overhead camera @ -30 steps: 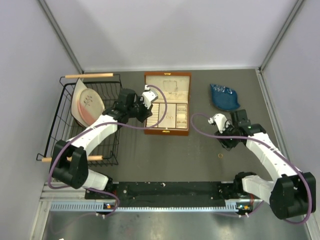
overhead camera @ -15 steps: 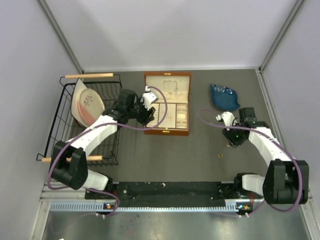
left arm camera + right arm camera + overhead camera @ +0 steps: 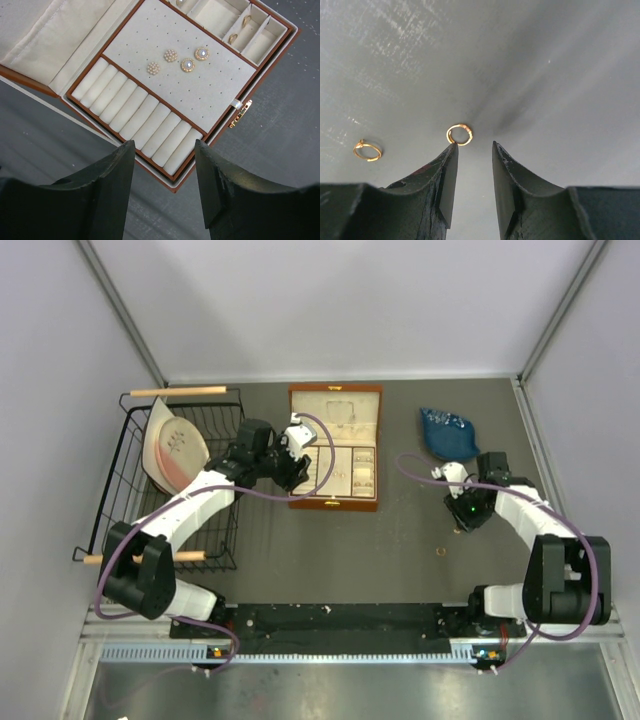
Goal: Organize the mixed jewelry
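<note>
1. Top external: right gripper [image 3: 463,517] shifted a little rightward over the last second, now low over bare table [image 3: 380,550], near the blue dish [image 3: 448,433].
2. Jaws narrowed meanwhile but not closed, nothing between. One ring [image 3: 459,134] just off one fingertip, outside the gap; second ring [image 3: 367,150] well apart to the side.
3. Left gripper [image 3: 165,150]: nearly closed a second ago, now spread and empty above the box [image 3: 335,503] corner by the ring rolls [image 3: 135,112]. Probably a drop-off; no ring visible on the rolls.
4. Right: small sideways correction needed before pinching. Flat table around, wall [image 3: 590,420] close.
5. Left: basket [image 3: 178,391] beside, lid behind. Clear upward.
</note>
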{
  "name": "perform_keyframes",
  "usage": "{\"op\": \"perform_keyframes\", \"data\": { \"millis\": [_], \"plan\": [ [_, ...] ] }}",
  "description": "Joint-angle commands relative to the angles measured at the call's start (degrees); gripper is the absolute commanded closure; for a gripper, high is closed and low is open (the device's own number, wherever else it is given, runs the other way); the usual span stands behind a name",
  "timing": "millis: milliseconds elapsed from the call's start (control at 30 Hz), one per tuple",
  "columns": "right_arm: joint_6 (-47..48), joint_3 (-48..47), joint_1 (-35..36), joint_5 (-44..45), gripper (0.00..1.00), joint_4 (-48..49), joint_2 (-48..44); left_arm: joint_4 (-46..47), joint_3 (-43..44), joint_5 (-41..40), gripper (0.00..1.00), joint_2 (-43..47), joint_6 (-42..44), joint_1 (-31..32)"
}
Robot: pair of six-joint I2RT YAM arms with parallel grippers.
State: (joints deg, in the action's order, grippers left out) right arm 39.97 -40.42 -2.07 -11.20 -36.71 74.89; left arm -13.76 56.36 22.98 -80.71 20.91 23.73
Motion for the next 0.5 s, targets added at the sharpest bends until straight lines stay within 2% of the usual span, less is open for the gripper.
{"op": "perform_keyframes", "data": {
  "millis": [0, 467],
  "plan": [
    [0.99, -2.99, -0.48, -1.63, 0.66, 2.43, 1.48, 0.93, 1.91, 1.1, 0.43, 1.61, 0.54, 0.18],
    [1.43, -2.73, -0.4, -1.72, 0.66, 3.49, 3.07, 0.75, 1.74, 1.01, 0.43, 1.52, 0.98, 0.09]
  ]
}}
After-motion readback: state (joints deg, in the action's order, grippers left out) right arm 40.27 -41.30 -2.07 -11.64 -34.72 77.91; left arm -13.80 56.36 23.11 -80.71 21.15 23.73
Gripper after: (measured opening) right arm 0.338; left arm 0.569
